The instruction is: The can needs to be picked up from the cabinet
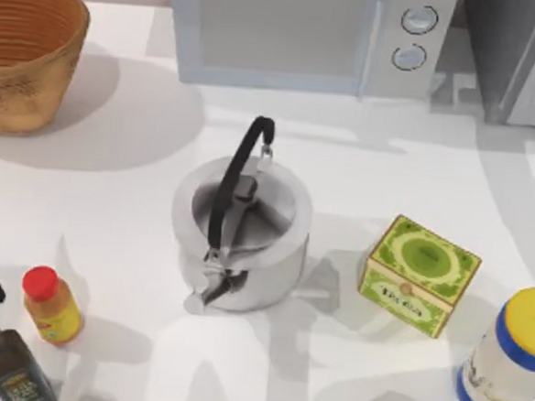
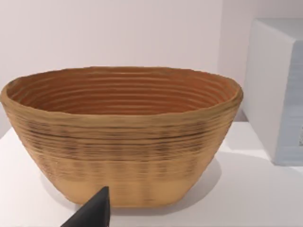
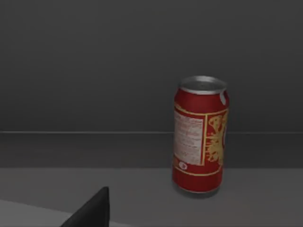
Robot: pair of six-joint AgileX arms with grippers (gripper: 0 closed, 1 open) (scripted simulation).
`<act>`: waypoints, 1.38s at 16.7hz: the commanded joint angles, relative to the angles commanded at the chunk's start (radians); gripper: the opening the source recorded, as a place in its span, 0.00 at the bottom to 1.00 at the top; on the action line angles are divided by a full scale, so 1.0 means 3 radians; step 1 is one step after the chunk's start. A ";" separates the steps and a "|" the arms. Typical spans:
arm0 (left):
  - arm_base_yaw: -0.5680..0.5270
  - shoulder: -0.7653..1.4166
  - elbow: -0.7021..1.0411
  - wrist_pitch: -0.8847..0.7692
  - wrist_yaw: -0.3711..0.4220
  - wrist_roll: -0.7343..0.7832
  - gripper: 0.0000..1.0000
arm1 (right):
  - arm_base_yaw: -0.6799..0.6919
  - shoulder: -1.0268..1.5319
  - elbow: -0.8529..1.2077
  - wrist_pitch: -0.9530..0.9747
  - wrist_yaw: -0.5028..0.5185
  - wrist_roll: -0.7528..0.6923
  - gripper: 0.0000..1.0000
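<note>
So the can (image 3: 200, 136) stands upright on the dark cabinet floor (image 3: 142, 189), untouched, ahead of the right hand; can't tell either hand's opening. Left arm faces the basket (image 2: 123, 142).

Top view overhead; left wrist near basket (image 2: 123, 137), also top-left overhead; right wrist near can (image 3: 200, 137).

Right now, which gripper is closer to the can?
Right, as far as I can judge. The right gripper faces the upright can inside the dark cabinet, apart from it. The left gripper points at the wicker basket instead.
</note>
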 joint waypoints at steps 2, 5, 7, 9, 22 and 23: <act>0.0000 0.0000 0.0000 0.0000 0.0000 0.0000 1.00 | -0.0014 -0.0012 -0.0009 0.0006 -0.0004 0.0000 1.00; 0.0000 0.0000 0.0000 0.0000 0.0000 0.0000 1.00 | -0.0031 0.0111 -0.0015 0.0141 -0.0007 -0.0003 1.00; 0.0000 0.0000 0.0000 0.0000 0.0000 0.0000 1.00 | -0.0051 0.0275 -0.0031 0.0339 -0.0016 -0.0007 1.00; 0.0000 0.0000 0.0000 0.0000 0.0000 0.0000 1.00 | -0.0072 0.0430 -0.0053 0.0529 -0.0024 -0.0010 1.00; 0.0000 0.0000 0.0000 0.0000 0.0000 0.0000 1.00 | -0.0180 0.1195 0.0666 0.0569 -0.0115 -0.0010 1.00; 0.0000 0.0000 0.0000 0.0000 0.0000 0.0000 1.00 | -0.0189 0.1239 0.0710 0.0568 -0.0123 -0.0010 1.00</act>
